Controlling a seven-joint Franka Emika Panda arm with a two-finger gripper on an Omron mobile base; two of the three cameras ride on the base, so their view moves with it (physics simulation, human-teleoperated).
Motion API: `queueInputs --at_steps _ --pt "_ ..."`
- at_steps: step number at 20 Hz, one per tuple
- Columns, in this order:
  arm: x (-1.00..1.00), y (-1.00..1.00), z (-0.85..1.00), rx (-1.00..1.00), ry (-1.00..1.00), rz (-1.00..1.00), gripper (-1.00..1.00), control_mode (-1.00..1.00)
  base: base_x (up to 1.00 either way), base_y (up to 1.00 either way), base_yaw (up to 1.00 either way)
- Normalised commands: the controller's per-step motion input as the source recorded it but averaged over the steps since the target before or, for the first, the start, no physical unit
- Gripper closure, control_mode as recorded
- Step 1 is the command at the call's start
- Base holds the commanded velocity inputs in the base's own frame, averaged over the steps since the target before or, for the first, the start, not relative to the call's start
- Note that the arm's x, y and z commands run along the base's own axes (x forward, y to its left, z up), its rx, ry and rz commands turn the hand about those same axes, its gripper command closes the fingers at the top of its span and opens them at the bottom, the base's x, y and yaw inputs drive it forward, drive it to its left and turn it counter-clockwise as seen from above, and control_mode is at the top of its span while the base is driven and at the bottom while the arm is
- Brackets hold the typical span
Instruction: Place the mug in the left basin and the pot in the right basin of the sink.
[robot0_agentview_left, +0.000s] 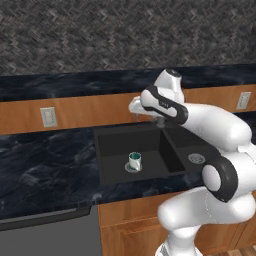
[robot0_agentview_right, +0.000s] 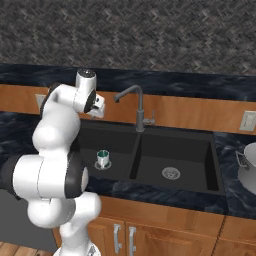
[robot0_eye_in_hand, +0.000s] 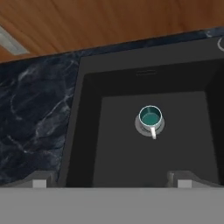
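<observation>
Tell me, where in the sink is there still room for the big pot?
The right basin is bare except its drain. The left basin is taken in the middle: the mug stands on its drain, with bare floor around it. The pot waits on the counter right of the sink.

My arm (robot0_agentview_left: 210, 150) is glossy white, built from fat rounded segments like stacked capsules. Dark charcoal bands ring the joints, and one wraps the elbow as a broad black collar. The wrist link ends in a grey round cap. On the hand (robot0_eye_in_hand: 111, 179) I see two small dark finger tips (robot0_eye_in_hand: 39, 180), each with a pale square pad.
</observation>
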Motion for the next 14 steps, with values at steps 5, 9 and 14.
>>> queueInputs --at_steps 5,9,14 --pt "-0.59 -0.03 -0.23 -0.07 0.0 0.0 -1.0 -1.0 0.0 0.0 0.0" --pt "-0.68 -0.2 -0.32 -0.02 -0.01 0.0 -1.0 -1.0 0.0 0.0 0.0" --pt "-0.27 -0.44 -0.11 0.0 0.0 0.0 -1.0 -1.0 0.0 0.0 0.0"
